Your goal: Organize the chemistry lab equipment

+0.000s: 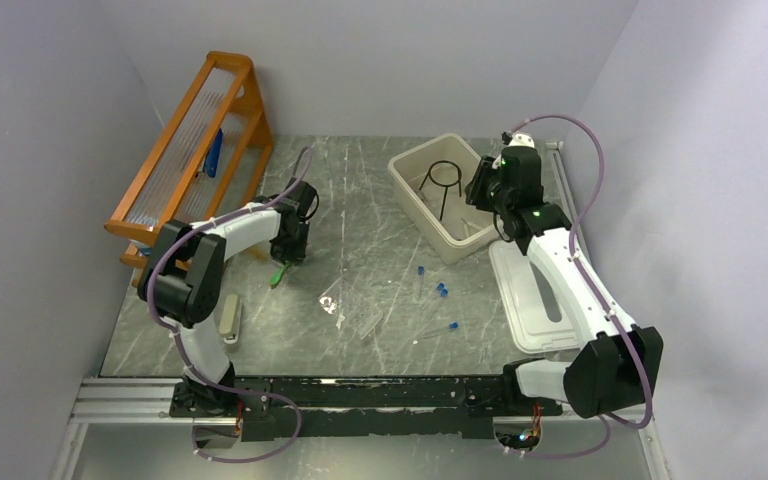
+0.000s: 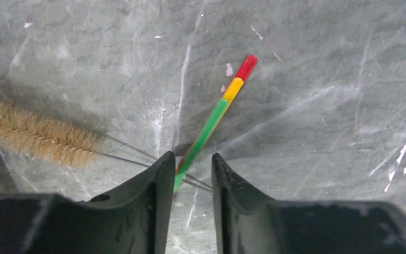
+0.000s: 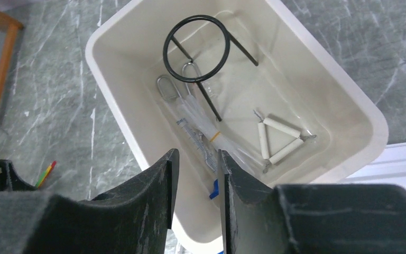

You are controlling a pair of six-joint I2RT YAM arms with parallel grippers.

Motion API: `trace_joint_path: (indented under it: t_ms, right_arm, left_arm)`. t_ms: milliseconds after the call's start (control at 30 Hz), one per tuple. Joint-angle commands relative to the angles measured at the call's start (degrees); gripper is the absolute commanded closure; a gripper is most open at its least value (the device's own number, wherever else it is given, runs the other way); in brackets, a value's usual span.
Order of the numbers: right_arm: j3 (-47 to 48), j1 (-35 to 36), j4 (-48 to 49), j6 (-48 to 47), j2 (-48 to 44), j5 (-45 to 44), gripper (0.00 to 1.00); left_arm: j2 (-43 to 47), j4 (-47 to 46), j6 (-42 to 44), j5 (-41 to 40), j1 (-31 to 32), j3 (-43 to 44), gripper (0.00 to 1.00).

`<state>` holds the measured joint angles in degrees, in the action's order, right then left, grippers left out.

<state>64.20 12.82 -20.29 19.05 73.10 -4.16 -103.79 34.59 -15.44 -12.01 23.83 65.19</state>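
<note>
Green-handled implement [image 2: 211, 119] between left tool's [image 2: 192, 160] parted jaws, wrist angled down, right tool [image 3: 195, 159] unclear

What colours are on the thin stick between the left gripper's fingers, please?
The stick is green, then yellow, red-tipped; left wrist view shows it best.

Glossy plastic bin [image 3: 317, 79], matt blk wire ring [image 3: 196, 80], varnished wood rack [image 1: 230, 60]

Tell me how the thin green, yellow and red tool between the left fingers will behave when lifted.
The tool looks slim, so probably light and rigid. Gripped near its green end, the long free part may pivot in the left fingers. The brush wire meets it there, so the brush may come along.
</note>
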Motion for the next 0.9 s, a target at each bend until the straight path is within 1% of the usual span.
trace_joint_path:
  t_ms: [0, 233, 267, 367, 500, 567, 667, 767, 867]
  right_arm:
    - [-0.83, 0.2, 2.48, 0.31, -0.39, 3.8, 0.65]
    - [-3.61, 0.21, 5.92, 2.05, -1.29, 8.89, 0.66]
    - [-3.76, 0.26, 6.19, 2.31, -1.35, 9.48, 0.66]
    - [-4.04, 0.2, 6.99, 2.86, -1.63, 12.19, 0.67]
    - [-5.71, 0.96, 10.38, 0.38, -1.36, 22.83, 0.65]
    - [-6.54, 2.56, 12.05, 0.2, -1.1, 26.03, 0.62]
    - [-7.71, 5.66, 14.21, 3.09, -0.2, 29.17, 0.48]
    - [-9.45, 10.41, 19.71, 7.91, 0.82, 32.48, 0.43]
    - [-10.57, 15.91, 28.82, 12.81, 1.8, 34.81, 0.39]
  left_arm:
    - [0.27, -0.4, 0.02, 1.1, 0.33, -0.02, 0.68]
    - [3.8, -2.11, 0.33, 1.37, 0.33, -1.14, 0.94]
    - [4.34, -2.48, 0.51, 1.78, 0.38, -1.28, 0.95]
    - [6.45, -3.7, 1.17, 3.01, 0.63, -1.63, 0.95]
    - [11.81, -5.69, 2.49, 5.12, 0.77, -1.42, 0.95]
    - [15.54, -7.36, 1.55, 9.96, 0.77, -1.29, 0.95]
    - [22.08, -11.85, -2.54, 19.22, 0.77, -1.75, 0.95]
    - [27.07, -17.77, -7.22, 28.24, 0.77, -2.65, 0.95]
    - [30.98, -23.91, -11.77, 34.31, 0.77, -3.92, 0.95]
